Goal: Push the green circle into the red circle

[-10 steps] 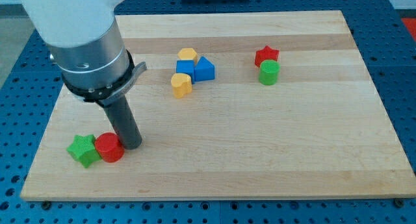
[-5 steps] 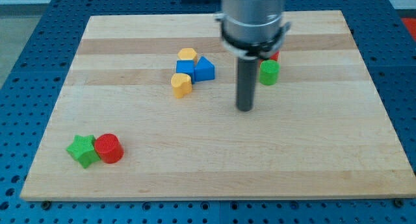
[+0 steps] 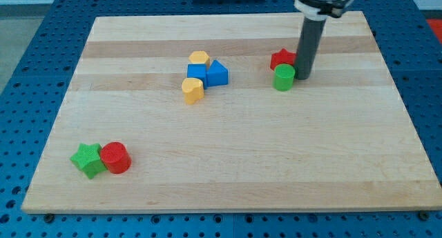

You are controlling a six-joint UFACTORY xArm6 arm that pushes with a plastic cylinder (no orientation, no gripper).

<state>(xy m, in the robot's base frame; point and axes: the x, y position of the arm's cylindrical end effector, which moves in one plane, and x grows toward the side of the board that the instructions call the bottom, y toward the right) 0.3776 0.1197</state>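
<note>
The green circle [image 3: 283, 78] stands on the wooden board at the view's upper right, touching a red star [image 3: 282, 58] just above it. The red circle [image 3: 116, 157] sits at the view's lower left, touching a green star [image 3: 88, 159] on its left. My tip [image 3: 303, 76] is down on the board right beside the green circle, on its right side, touching or nearly touching it.
A cluster near the view's top centre holds a blue cube [image 3: 197, 74], a blue triangle [image 3: 217, 73], a yellow block [image 3: 199, 58] above them and a yellow block [image 3: 193, 90] below. The board's edge [image 3: 228, 209] runs along the bottom.
My tip has travelled from beside the red circle at the lower left, across the middle of the board, to the right side of the green circle. No block has moved.
</note>
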